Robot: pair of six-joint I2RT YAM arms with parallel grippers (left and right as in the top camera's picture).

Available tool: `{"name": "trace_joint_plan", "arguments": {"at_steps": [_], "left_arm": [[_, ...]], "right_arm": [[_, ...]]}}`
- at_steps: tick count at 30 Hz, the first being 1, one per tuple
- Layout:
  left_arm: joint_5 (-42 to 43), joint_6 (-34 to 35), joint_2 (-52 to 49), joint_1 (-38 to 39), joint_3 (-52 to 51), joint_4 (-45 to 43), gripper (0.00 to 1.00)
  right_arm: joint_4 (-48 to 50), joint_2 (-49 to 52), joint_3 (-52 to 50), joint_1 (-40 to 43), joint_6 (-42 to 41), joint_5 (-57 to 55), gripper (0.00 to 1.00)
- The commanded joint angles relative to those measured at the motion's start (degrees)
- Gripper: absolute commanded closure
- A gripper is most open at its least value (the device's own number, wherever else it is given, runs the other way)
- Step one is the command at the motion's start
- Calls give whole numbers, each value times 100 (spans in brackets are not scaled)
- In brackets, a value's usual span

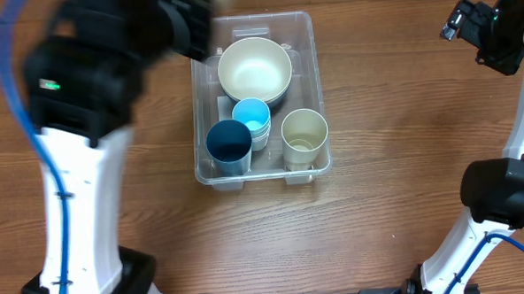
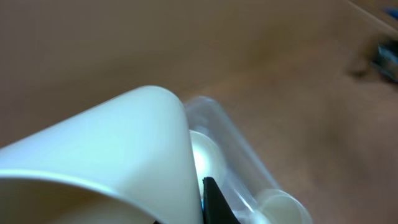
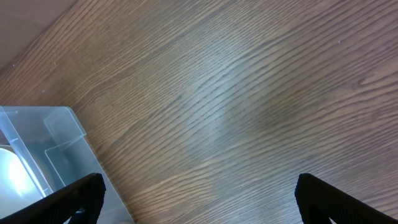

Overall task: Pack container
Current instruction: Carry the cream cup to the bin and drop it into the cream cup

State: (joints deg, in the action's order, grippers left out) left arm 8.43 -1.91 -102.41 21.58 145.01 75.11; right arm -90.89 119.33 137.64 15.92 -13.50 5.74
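The left pincer (image 2: 204, 198), shut on a cream vessel (image 2: 118, 149) at the container's (image 1: 310, 38) far-left corner, should next lower it inside; the right pincer (image 3: 199, 205) gapes wide, empty.

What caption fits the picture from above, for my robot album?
A clear container holds a cream bowl, a dark blue cup, a light blue cup and a beige cup.

Overhead faces down; wrist views share the container (image 1: 318, 82).
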Motion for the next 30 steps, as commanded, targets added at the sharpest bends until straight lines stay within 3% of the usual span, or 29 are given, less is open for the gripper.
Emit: {"name": "trace_joint_plan", "arguments": {"at_steps": [1,8,19,30], "left_arm": [[-7,-483,-2,990,33,444,96],[22,-579,-42,1790,26,1023,96],[800,-732,-737,1834,11,1810,96],[793,-737,-1158,1976,11,2162,96]], "right_arm": [[33,-155,111,-4,-39,-7,0],[33,-155,111,-4,-39,-7,0],[33,-155,111,-4,-42,-7,0],[33,-155,111,-4,-42,-9,0]]}}
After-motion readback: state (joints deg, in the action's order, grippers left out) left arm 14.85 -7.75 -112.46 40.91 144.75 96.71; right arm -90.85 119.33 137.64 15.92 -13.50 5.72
